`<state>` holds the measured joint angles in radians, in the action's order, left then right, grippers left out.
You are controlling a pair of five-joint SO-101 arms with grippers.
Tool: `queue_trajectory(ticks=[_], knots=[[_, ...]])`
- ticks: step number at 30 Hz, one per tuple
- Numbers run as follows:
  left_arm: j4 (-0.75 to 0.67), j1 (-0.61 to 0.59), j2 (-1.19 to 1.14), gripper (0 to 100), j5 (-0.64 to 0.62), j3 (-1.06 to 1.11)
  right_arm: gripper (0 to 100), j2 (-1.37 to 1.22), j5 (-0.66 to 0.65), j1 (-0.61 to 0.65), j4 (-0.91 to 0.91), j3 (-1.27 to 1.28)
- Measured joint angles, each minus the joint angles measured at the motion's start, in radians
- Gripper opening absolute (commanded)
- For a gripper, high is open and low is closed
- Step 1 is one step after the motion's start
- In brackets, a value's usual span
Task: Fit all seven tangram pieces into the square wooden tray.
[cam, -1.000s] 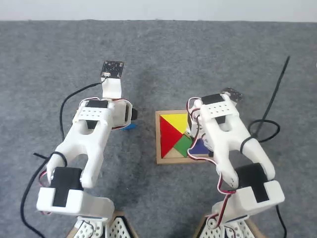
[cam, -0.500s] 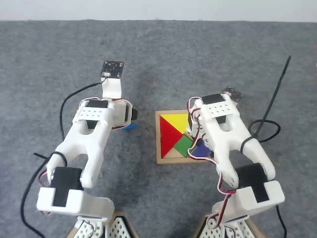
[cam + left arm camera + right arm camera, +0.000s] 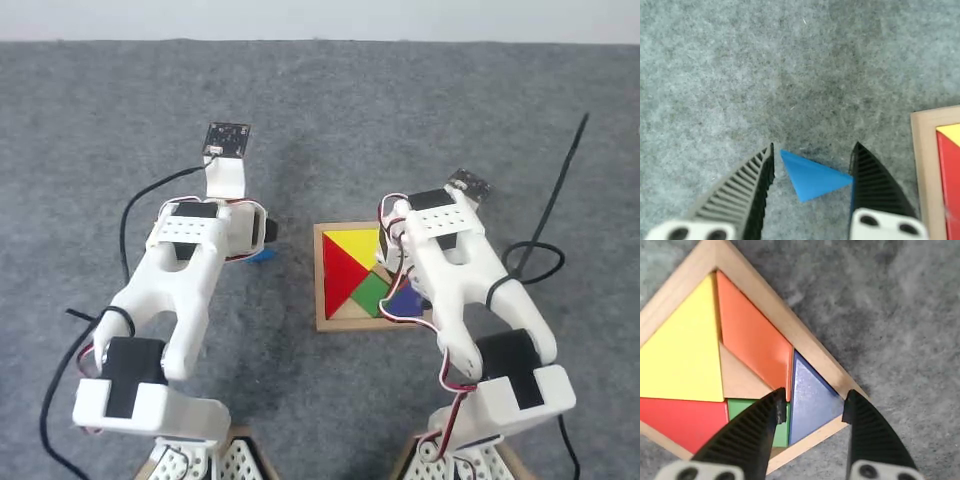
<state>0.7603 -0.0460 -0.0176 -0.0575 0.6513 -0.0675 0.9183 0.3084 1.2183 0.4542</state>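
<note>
While the grey worktop (image 3: pixel 330 120) is carrying both my arms side by side, the square wooden tray (image 3: pixel 319 275) is sitting between them, closer to my right arm, which is leaning over its right side. Inside it the yellow triangle (image 3: pixel 352 245), the red triangle (image 3: pixel 340 275) and the orange piece (image 3: pixel 752 335) are lying flat, the green square (image 3: pixel 370 292) is sitting near the middle, and bare wood is showing where slots are waiting. My right hand (image 3: pixel 815 391) is hanging over the dark blue triangle (image 3: pixel 810 405) in the tray's corner, fingers apart on either side of it, one at the seam with the orange piece and one over the rim; I am judging it seated rather than gripped. The piece that matters next is the blue triangle (image 3: pixel 812 177), lying loose on the worktop beside my left arm. My left hand (image 3: pixel 814 145) is straddling it, wide open and holding nothing. The triangle's long edge is running across from one finger to the other, and one corner is nearly touching the finger on the tray's side. From there the tray is lying off towards my right arm. Against the earlier frames, my right wrist is shifting slightly over the tray, while my left arm is staying put.
</note>
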Motion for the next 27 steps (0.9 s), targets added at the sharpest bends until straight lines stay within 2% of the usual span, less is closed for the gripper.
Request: queue_trajectory(ticks=[5, 8, 13, 17, 20, 22, 25, 27], knots=[[0.000, 0.000, 0.000, 23, 0.000, 0.000, 18.8, 0.000, -0.015, 0.028, 0.000, 0.000], [0.000, 0.000, 0.000, 23, 0.000, 0.000, 18.8, 0.002, -0.078, -0.006, 0.000, 0.000], [0.000, 0.000, 0.000, 23, 0.002, 0.000, 18.7, 0.115, -0.146, -0.152, 0.000, 0.000], [0.081, 0.000, -0.002, 23, 0.032, -0.041, 18.7, 0.215, -0.227, -0.261, -0.040, 0.058], [0.184, 0.000, -0.002, 23, 0.037, -0.114, 18.7, 0.230, -0.373, -0.333, -0.115, 0.158], [0.235, 0.000, -0.002, 23, 0.041, -0.152, 18.1, 0.232, -0.523, -0.399, -0.161, 0.218], [0.267, 0.000, -0.015, 23, 0.041, -0.186, 8.2, 0.232, -0.773, -0.480, -0.221, 0.275], [0.273, 0.000, -0.052, 23, 0.041, -0.203, 3.2, 0.235, -0.861, -0.486, -0.241, 0.305]])
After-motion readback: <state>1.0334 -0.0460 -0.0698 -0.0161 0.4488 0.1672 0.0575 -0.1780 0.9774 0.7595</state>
